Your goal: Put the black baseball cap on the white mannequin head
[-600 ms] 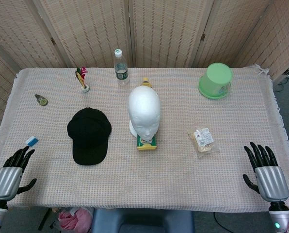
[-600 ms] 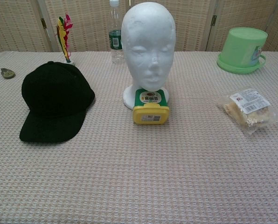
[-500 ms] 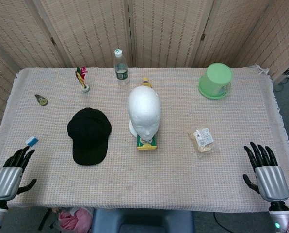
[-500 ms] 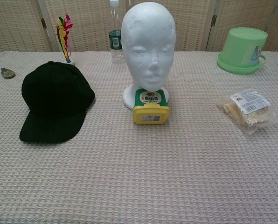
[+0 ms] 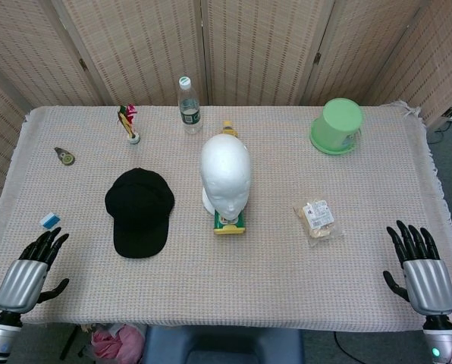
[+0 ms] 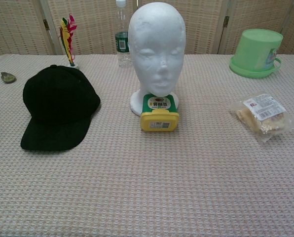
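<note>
The black baseball cap point(image 5: 139, 210) point(image 6: 60, 106) lies flat on the cloth, left of centre, brim toward the front edge. The white mannequin head point(image 5: 225, 171) point(image 6: 156, 48) stands upright mid-table, bare, facing the front. My left hand point(image 5: 30, 274) hovers at the front left corner, fingers spread, holding nothing, well short of the cap. At the front right corner my right hand point(image 5: 419, 272) is also spread and empty. Neither hand shows in the chest view.
A yellow-and-green container point(image 5: 229, 221) point(image 6: 159, 113) sits right in front of the mannequin base. A water bottle point(image 5: 188, 105), a small holder with colourful sticks point(image 5: 129, 123), a green bucket point(image 5: 337, 125), a snack bag point(image 5: 318, 217), a blue eraser point(image 5: 50, 221) and a small olive object point(image 5: 64, 155) dot the table.
My left hand has shifted slightly right and forward along the front edge. My right hand has stayed almost where it was. Nothing on the table has moved.
</note>
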Controlling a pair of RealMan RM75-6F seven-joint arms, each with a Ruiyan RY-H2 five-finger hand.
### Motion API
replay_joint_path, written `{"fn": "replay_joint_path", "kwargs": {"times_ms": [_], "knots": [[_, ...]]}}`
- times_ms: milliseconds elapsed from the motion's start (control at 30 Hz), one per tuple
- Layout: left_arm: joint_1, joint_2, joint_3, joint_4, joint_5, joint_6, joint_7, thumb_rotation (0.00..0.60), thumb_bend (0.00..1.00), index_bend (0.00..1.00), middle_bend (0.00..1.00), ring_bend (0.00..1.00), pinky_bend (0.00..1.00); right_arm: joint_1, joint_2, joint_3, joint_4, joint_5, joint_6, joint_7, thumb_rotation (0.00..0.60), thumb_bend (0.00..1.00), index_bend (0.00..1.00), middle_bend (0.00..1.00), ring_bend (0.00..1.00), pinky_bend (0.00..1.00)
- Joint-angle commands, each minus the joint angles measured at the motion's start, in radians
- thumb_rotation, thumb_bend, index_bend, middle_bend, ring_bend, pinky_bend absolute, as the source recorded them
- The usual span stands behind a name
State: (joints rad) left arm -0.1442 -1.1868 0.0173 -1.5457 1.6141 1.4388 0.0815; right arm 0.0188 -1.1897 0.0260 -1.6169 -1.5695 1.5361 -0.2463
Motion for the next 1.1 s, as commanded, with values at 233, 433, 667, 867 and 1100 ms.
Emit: {"fn": "replay_joint_path", "kwargs": {"times_ms": [233, 433, 667, 867, 1100], "knots": [[-0.001, -0.177, 0.0, 0.176, 0.137, 0.147, -0.04, 0.6, 0.28, 0.17, 0.09, 0.13, 0.35, 0.01, 0.005, 0.01, 0.0, 0.022, -0.019, 0.011, 0.6, 0.22, 0.0, 0.0, 0.0, 0.0], [-0.002, -0.247, -0.009, 0.207, 0.165, 0.193, -0.022, 0.6, 0.28, 0.23, 0.17, 0.18, 0.42, 0.005, 0.009, 0.013, -0.003, 0.019, -0.003, 0.021, 0.6, 0.22, 0.0, 0.0, 0.0, 0.0], [-0.018, -0.329, 0.003, 0.253, 0.154, 0.143, 0.008, 0.6, 0.28, 0.24, 0.19, 0.2, 0.43, -0.007, 0.029, 0.015, -0.009, 0.004, 0.03, 0.062, 0.6, 0.22, 0.0, 0.0, 0.0, 0.0], [-0.038, -0.382, 0.008, 0.295, 0.145, 0.103, 0.018, 0.6, 0.28, 0.26, 0.24, 0.2, 0.43, -0.012, 0.039, 0.015, -0.009, -0.006, 0.046, 0.086, 0.6, 0.22, 0.0, 0.0, 0.0, 0.0], [-0.064, -0.41, 0.009, 0.326, 0.141, 0.069, 0.031, 0.6, 0.28, 0.3, 0.3, 0.21, 0.43, -0.018, 0.048, 0.017, -0.009, -0.011, 0.061, 0.106, 0.6, 0.22, 0.0, 0.0, 0.0, 0.0]]}}
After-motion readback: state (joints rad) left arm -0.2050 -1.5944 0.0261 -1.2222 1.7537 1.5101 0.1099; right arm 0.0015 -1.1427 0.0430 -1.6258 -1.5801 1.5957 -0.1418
